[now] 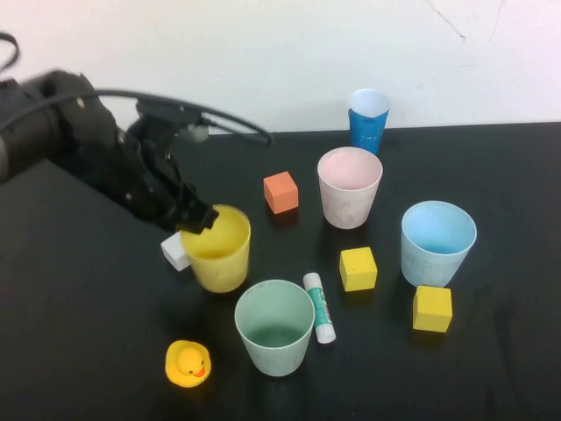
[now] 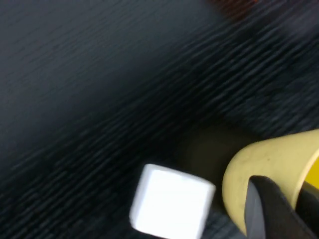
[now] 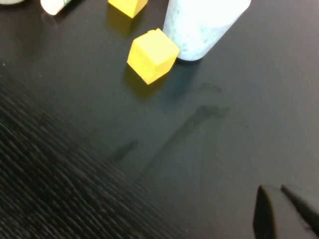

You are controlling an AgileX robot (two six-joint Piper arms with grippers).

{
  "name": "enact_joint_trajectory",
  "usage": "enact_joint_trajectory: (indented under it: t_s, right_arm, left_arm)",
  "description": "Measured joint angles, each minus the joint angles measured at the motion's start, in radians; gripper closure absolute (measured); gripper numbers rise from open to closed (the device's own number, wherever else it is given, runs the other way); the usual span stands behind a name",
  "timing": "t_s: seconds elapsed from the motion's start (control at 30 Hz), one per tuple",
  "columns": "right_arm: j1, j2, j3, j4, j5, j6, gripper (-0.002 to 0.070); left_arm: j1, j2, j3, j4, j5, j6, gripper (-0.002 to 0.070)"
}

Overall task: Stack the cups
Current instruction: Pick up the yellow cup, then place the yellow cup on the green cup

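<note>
The yellow cup point(image 1: 219, 250) stands left of centre, and my left gripper point(image 1: 197, 219) is shut on its far-left rim. In the left wrist view one finger point(image 2: 264, 209) is outside the yellow wall point(image 2: 264, 162) and the other is inside. The mint green cup point(image 1: 274, 326) stands in front of it, upright and empty. The pale pink cup point(image 1: 349, 187) is at centre back and the light blue cup point(image 1: 436, 243) at the right. My right gripper point(image 3: 281, 209) is out of the high view, shut and empty over bare table, near the light blue cup point(image 3: 204, 25).
A white cube point(image 1: 175, 252) lies just left of the yellow cup and also shows in the left wrist view point(image 2: 172, 201). There are also an orange cube point(image 1: 280, 192), two yellow cubes point(image 1: 358, 268) point(image 1: 432, 308), a glue stick point(image 1: 319, 307), a rubber duck point(image 1: 188, 363) and a dark-blue cup point(image 1: 368, 118).
</note>
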Motion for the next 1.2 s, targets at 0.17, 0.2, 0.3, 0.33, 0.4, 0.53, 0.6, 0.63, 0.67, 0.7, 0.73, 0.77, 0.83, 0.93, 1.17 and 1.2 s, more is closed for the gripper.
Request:
enact_joint_trajectory:
  t_s: [0.17, 0.2, 0.3, 0.33, 0.4, 0.53, 0.6, 0.63, 0.67, 0.7, 0.73, 0.77, 0.83, 0.93, 1.17, 1.2]
  right_arm:
    - [0.000, 0.001, 0.000, 0.003, 0.002, -0.002, 0.0679]
    - [0.000, 0.001, 0.000, 0.005, 0.002, -0.007, 0.0679]
    - [0.000, 0.001, 0.000, 0.005, 0.002, -0.014, 0.0679]
    - [0.000, 0.001, 0.000, 0.005, 0.002, -0.015, 0.0679]
    - [0.000, 0.001, 0.000, 0.005, 0.002, -0.015, 0.0679]
    - [0.000, 0.001, 0.000, 0.007, 0.002, -0.016, 0.0679]
    - [0.000, 0.001, 0.000, 0.007, 0.002, -0.016, 0.0679]
    - [0.000, 0.001, 0.000, 0.007, 0.002, -0.016, 0.0679]
    - [0.000, 0.001, 0.000, 0.007, 0.002, -0.016, 0.0679]
    - [0.000, 0.001, 0.000, 0.007, 0.002, -0.016, 0.0679]
    - [0.000, 0.001, 0.000, 0.007, 0.002, -0.018, 0.0679]
    - [0.000, 0.001, 0.000, 0.007, 0.002, -0.018, 0.0679]
    - [0.000, 0.001, 0.000, 0.007, 0.002, -0.015, 0.0679]
    - [0.000, 0.001, 0.000, 0.017, 0.002, -0.011, 0.0679]
    - [0.000, 0.008, -0.041, 0.072, 0.038, -0.024, 0.0679]
    - [0.000, 0.020, -0.059, 0.085, 0.045, -0.036, 0.0679]
  left_arm:
    - [-0.040, -0.109, -0.025, -0.034, 0.082, -0.021, 0.0663]
    - [-0.061, -0.137, -0.026, -0.034, 0.096, -0.021, 0.0663]
    - [-0.136, -0.206, -0.029, -0.019, 0.132, -0.021, 0.0664]
    - [-0.165, -0.220, -0.029, -0.008, 0.146, -0.021, 0.0664]
    - [-0.222, -0.244, -0.029, 0.025, 0.174, -0.035, 0.0664]
    - [-0.302, -0.249, -0.029, 0.141, 0.196, -0.105, 0.0665]
    - [-0.321, -0.238, -0.029, 0.216, 0.196, -0.157, 0.0665]
    - [-0.327, -0.233, -0.029, 0.238, 0.198, -0.174, 0.0665]
    - [-0.329, -0.223, -0.029, 0.258, 0.201, -0.185, 0.0665]
    - [-0.329, -0.217, -0.029, 0.271, 0.203, -0.193, 0.0665]
    - [-0.329, -0.209, -0.029, 0.281, 0.206, -0.198, 0.0665]
    - [-0.329, -0.202, -0.029, 0.284, 0.207, -0.200, 0.0665]
    - [-0.329, -0.188, -0.029, 0.286, 0.207, -0.202, 0.0664]
    - [-0.329, -0.176, -0.029, 0.286, 0.207, -0.204, 0.0633]
    - [-0.329, -0.192, -0.029, 0.300, 0.188, -0.244, 0.0419]
    - [-0.329, -0.205, -0.029, 0.316, 0.181, -0.262, 0.0421]
